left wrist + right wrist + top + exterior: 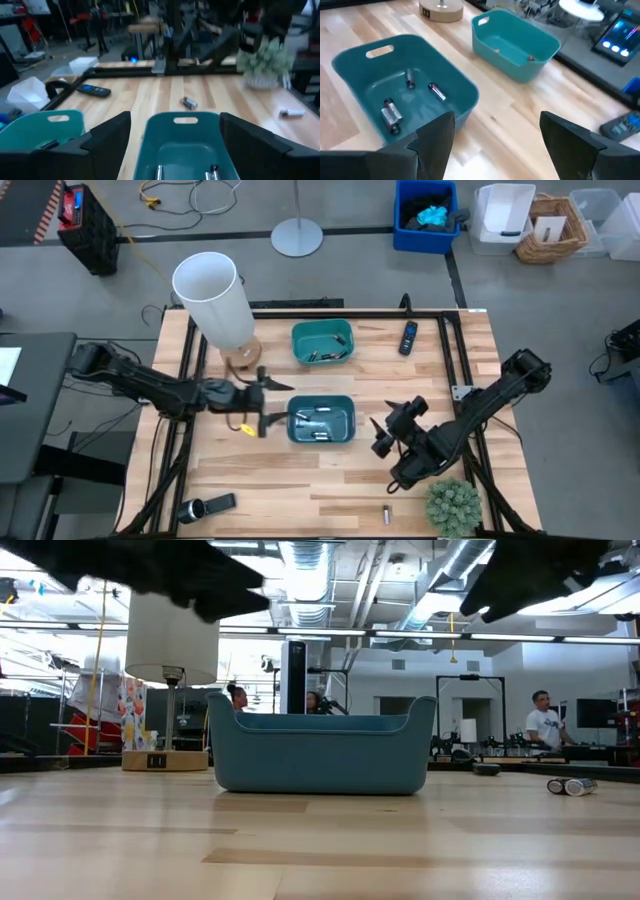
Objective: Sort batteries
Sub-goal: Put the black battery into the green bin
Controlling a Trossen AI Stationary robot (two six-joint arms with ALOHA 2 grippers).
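Left gripper point(268, 402): I see it just beside the near teal bin point(345, 430) — jaws spread wide, holding nothing.
Right gripper point(388, 427): on the bin's other side, fingers parted and empty.
Batteries point(412, 100): several lie in the near bin, a few in the far bin point(322, 343).
Stray batteries point(386, 513): one on the table point(330, 490), near the small plant point(453, 505), more to the right of the near bin.

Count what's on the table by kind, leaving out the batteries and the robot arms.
Bins: 2
Lamp: 1
Remote: 1
Flashlight: 1
Plant: 1
Total: 6
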